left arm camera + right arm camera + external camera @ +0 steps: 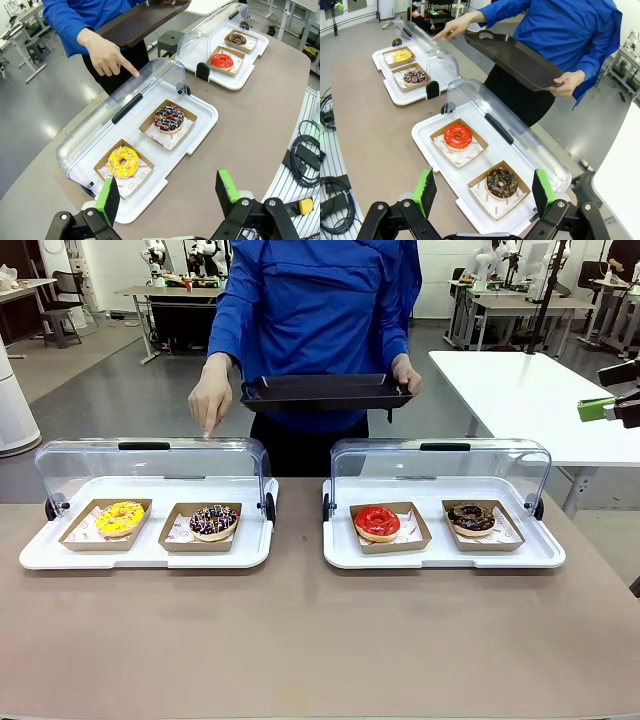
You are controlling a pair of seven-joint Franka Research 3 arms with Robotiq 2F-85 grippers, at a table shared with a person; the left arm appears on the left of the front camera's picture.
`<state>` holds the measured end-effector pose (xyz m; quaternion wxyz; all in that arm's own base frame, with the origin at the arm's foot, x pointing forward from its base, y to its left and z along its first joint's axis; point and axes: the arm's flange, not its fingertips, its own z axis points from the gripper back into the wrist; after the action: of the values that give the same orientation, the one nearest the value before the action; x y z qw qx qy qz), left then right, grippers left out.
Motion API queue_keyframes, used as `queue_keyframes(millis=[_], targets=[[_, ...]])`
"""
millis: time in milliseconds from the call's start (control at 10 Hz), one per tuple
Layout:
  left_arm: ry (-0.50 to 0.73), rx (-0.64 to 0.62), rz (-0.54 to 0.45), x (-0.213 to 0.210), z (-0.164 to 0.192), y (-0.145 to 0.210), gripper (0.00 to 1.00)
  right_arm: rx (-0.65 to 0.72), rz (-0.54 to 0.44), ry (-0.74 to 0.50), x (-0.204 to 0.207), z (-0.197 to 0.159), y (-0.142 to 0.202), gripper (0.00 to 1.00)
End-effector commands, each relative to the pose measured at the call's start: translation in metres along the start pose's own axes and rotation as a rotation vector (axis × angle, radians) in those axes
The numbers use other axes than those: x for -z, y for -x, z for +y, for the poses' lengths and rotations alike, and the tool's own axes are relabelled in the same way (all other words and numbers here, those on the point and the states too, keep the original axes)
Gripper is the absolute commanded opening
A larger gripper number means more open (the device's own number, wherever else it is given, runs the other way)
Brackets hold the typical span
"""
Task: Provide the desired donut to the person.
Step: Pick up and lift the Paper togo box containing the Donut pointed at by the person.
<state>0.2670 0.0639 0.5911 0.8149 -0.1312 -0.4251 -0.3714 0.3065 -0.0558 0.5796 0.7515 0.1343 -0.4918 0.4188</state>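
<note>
Chocolate-iced ring donut with coloured sprinkles sat in its brown cardboard tray, right-hand slot of the left white display tray, just beside a yellow-iced donut. Clear domed lid stood rolled back, so I read both as reachable from my side. Person's right hand pointed an index finger down at the lid just behind the sprinkled one; I took that as the pick. Their left hand held a black rectangular serving tray level, presumably to receive it. Second white display tray carried a red-iced donut and a dark chocolate donut. Left gripper hovered over the near edge, fingers spread wide, empty. Right gripper likewise spread, holding nothing. Brown tabletop, grey floor and white tables beyond.
</note>
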Motion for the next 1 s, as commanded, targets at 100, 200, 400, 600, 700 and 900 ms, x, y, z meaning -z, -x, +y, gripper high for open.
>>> queue_keyframes(millis=[100,200,400,600,700,900], targets=[[-0.009,-0.005,-0.006,0.000,-0.001,-0.002,1.00,-0.012,-0.003,-0.014,0.001,-0.001,0.002,1.00],[-0.009,-0.005,-0.006,0.000,-0.001,-0.002,1.00,-0.012,-0.003,-0.014,0.001,-0.001,0.002,1.00],[-0.009,-0.005,-0.006,0.000,-0.001,-0.002,1.00,-0.012,-0.003,-0.014,0.001,-0.001,0.002,1.00],[-0.009,-0.005,-0.006,0.000,-0.001,-0.002,1.00,-0.012,-0.003,-0.014,0.001,-0.001,0.002,1.00],[-0.009,-0.005,-0.006,0.000,-0.001,-0.002,1.00,-0.012,-0.003,-0.014,0.001,-0.001,0.002,1.00],[0.015,0.110,0.129,0.031,-0.014,-0.028,1.00,-0.012,-0.003,-0.014,0.001,-0.001,0.002,1.00]])
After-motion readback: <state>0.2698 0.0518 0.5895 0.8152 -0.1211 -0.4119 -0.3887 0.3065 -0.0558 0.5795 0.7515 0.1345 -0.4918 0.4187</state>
